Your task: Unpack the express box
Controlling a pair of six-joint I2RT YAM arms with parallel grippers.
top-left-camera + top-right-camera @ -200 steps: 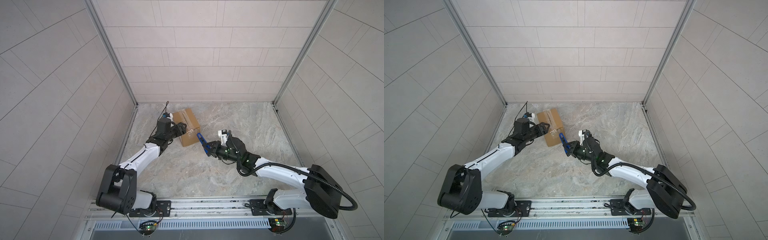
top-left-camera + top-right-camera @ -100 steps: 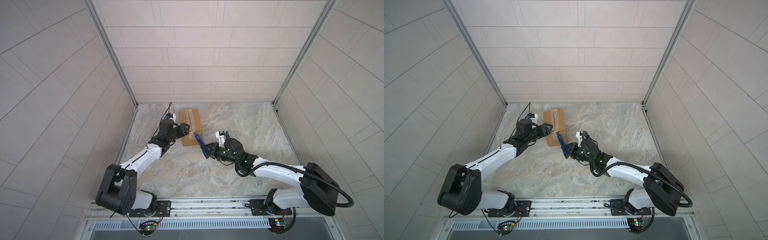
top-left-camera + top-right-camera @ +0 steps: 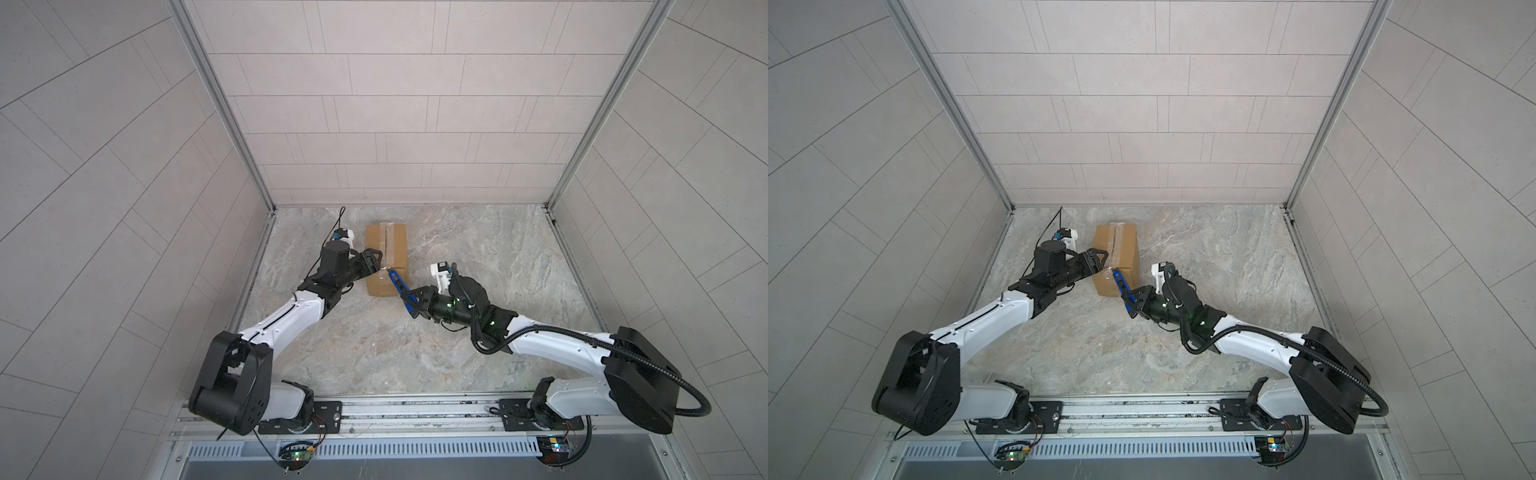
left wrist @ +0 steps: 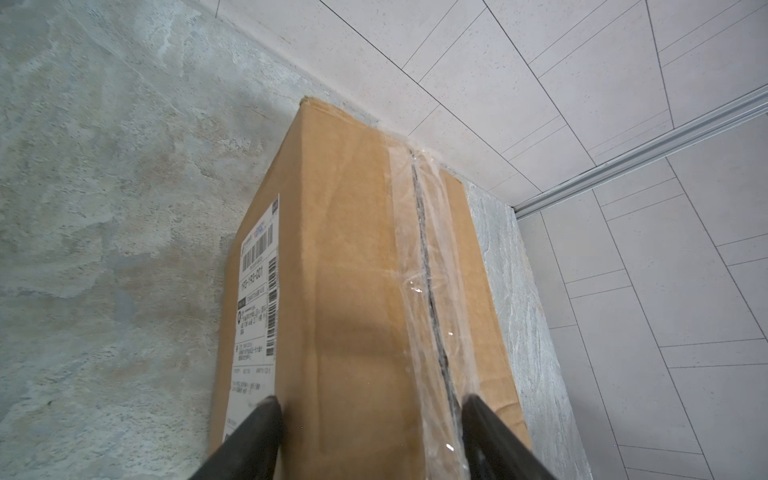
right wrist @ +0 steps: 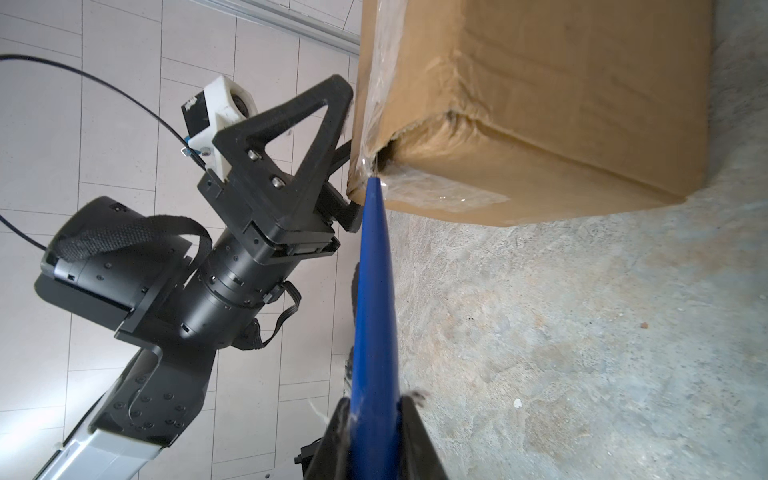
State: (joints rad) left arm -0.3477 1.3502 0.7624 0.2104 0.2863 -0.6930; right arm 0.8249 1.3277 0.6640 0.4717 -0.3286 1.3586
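Note:
The express box (image 3: pixel 386 249) (image 3: pixel 1117 249) is a brown carton that lies shut on the marble floor, with clear tape (image 4: pixel 419 257) along its top seam. A white label (image 4: pixel 253 299) covers its side. My left gripper (image 3: pixel 376 266) (image 4: pixel 370 403) is open at the box's near left end, fingertips (image 4: pixel 270 409) resting on the top face. My right gripper (image 3: pixel 415 301) (image 5: pixel 374 403) is shut on a blue cutter (image 5: pixel 372 291) (image 3: pixel 1121 284). The cutter's tip touches the taped near corner (image 5: pixel 386 166) of the box (image 5: pixel 561 104), where the cardboard gapes a little.
The back wall (image 3: pixel 395 183) stands a short way behind the box. The left wall's metal corner post (image 3: pixel 257 249) runs close to the left arm. Bare marble floor (image 3: pixel 498 249) spreads to the right, and a metal rail (image 3: pixel 415 409) crosses the front.
The box has turned from skewed to nearly square with the back wall. My left gripper followed it. My right gripper barely moved, keeping the cutter's tip at the box's near corner.

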